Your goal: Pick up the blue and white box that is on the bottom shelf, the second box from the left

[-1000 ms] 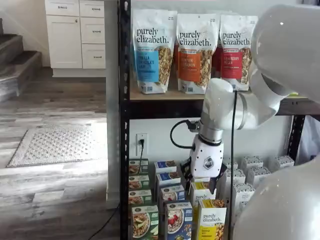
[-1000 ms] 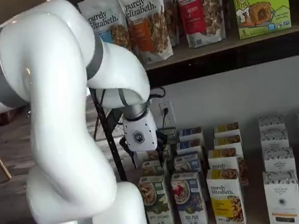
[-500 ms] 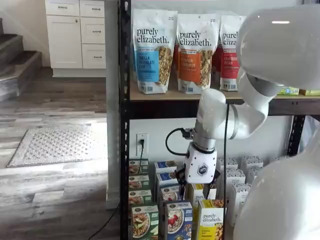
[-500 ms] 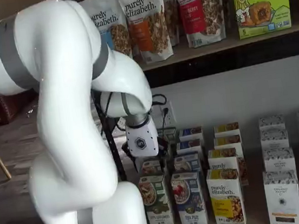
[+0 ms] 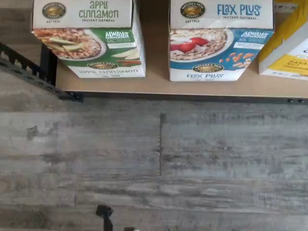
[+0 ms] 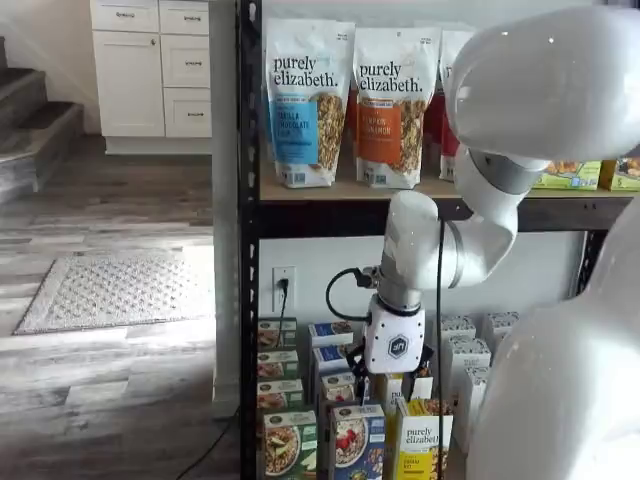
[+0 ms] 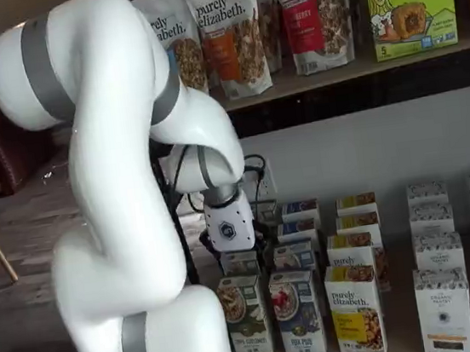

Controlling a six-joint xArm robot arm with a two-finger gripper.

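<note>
Grey plank floor (image 5: 159, 159) runs up to the tan edge of the bottom shelf (image 5: 159, 86); white cabinets (image 6: 150, 70) and a rug (image 6: 110, 290) sit behind the rack. Blue and white box (image 5: 220, 41) stands at the shelf front, between the green box (image 5: 86, 38) and the yellow box (image 5: 288, 48). Gripper (image 6: 392, 372) hangs above the box rows, jaws spread wide, holding nothing, touching no box.

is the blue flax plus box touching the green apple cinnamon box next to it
Apart. The wrist view shows bare tan shelf between the blue and white box and the green box.
</note>
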